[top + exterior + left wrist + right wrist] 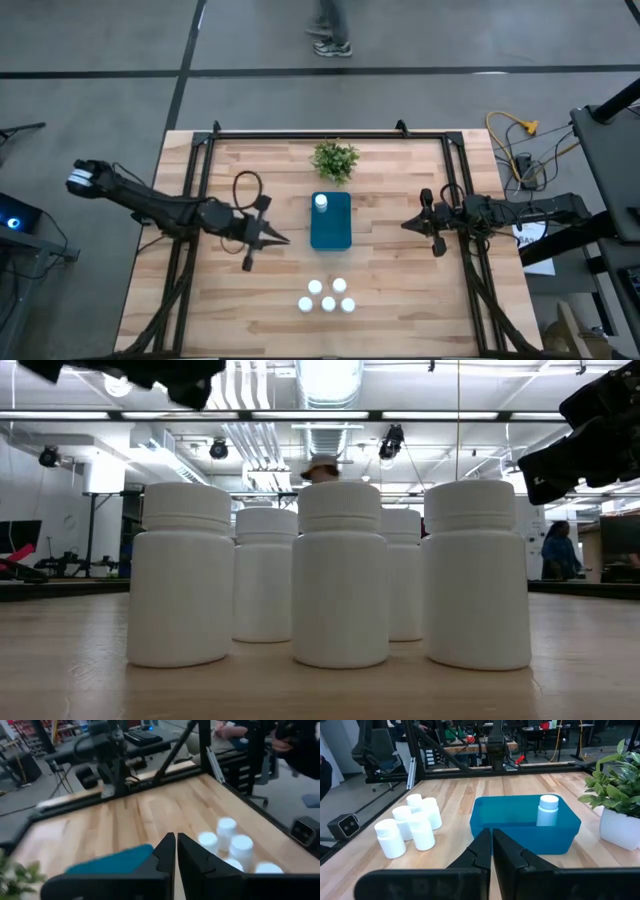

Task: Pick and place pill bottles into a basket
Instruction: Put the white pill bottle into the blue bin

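High view: five pill bottles (328,297) stand upright, clustered near the basket (331,222); left jaws (283,239), pressed together and empty, sit left of it, slightly closer than the right's (408,225).

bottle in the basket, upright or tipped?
Upright: the pill bottle stands cap-up inside the basket, near its plant-side end.

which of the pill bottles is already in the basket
The lone pill bottle standing upright at the plant end of the teal basket. The other five stand clustered on the bare table.
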Available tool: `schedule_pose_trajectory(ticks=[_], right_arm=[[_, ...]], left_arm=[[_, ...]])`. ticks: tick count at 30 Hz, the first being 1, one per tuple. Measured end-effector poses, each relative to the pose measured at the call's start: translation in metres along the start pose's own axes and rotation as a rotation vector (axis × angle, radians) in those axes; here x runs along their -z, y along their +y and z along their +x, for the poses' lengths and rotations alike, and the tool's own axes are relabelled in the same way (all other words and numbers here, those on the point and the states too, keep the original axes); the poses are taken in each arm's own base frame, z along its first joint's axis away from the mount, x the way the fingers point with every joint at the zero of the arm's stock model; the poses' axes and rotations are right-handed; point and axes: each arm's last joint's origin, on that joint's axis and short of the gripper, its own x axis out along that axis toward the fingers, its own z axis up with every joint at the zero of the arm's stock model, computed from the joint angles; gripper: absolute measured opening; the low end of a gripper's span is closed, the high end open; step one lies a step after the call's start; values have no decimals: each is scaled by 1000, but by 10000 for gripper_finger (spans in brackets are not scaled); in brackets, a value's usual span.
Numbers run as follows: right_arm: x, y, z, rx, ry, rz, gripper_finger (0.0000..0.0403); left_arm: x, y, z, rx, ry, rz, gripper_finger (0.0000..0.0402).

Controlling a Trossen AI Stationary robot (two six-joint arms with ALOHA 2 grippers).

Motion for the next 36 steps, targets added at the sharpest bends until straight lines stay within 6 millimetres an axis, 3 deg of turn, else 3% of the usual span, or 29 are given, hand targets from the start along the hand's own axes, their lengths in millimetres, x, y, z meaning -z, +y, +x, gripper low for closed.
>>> schedule_pose_trajectory(ticks=[8, 12, 21, 36], right_arm=[[0, -1, 0, 37, -4, 6, 8], [0, -1, 0, 47, -8, 34, 8], [0, -1, 0, 46, -9, 52, 8], [-2, -1, 0, 44, -22, 33, 8]], left_arm=[[28, -29, -3, 203, -101, 5, 0], [27, -35, -9, 126, -37, 49, 0], [26, -31, -40, 66, -45, 52, 0], [50, -24, -82, 137, -198, 36, 0]])
